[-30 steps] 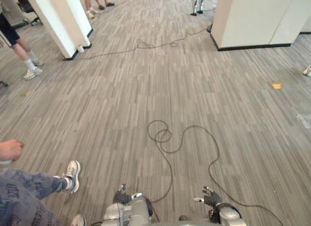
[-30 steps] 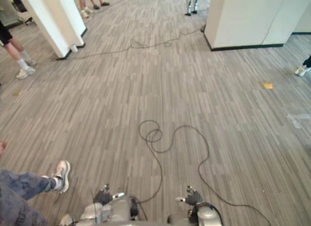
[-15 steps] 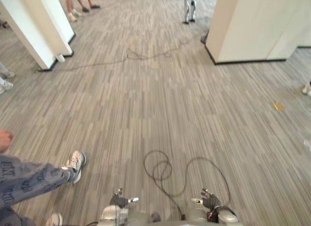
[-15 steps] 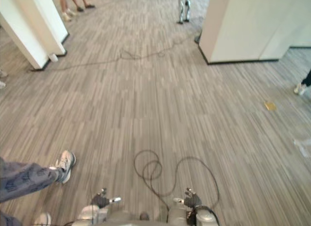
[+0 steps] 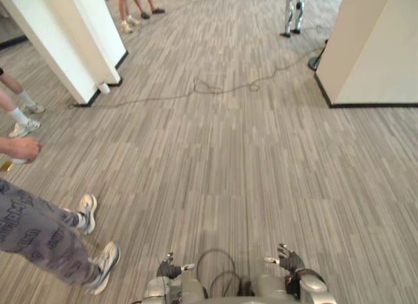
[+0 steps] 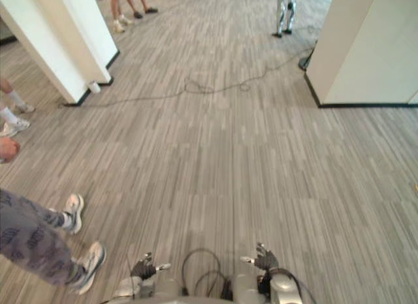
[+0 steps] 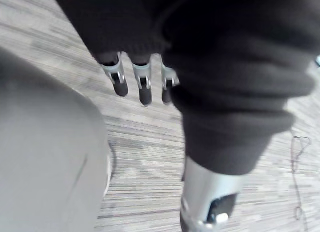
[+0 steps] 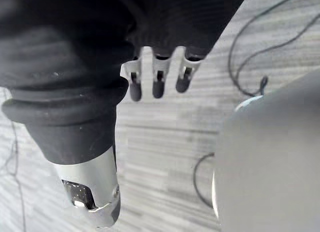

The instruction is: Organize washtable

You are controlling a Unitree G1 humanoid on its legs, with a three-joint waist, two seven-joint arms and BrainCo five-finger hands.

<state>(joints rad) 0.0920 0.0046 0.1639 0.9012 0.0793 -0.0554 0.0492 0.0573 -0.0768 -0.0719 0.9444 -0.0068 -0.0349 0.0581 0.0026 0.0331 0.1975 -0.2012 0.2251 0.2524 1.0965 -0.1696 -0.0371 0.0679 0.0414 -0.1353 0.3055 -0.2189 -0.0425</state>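
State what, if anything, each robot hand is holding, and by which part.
Nothing is held: the left hand and right hand hang above the floor, fingers relaxed, empty.

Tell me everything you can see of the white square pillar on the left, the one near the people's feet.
The white square pillar stands upright on the grey striped floor. Its faces look smooth and painted. A black skirting strip runs round its foot. A small white object sits against its near corner, and a thin dark cable passes by its foot across the floor. Its top is cut off by the view's edge.
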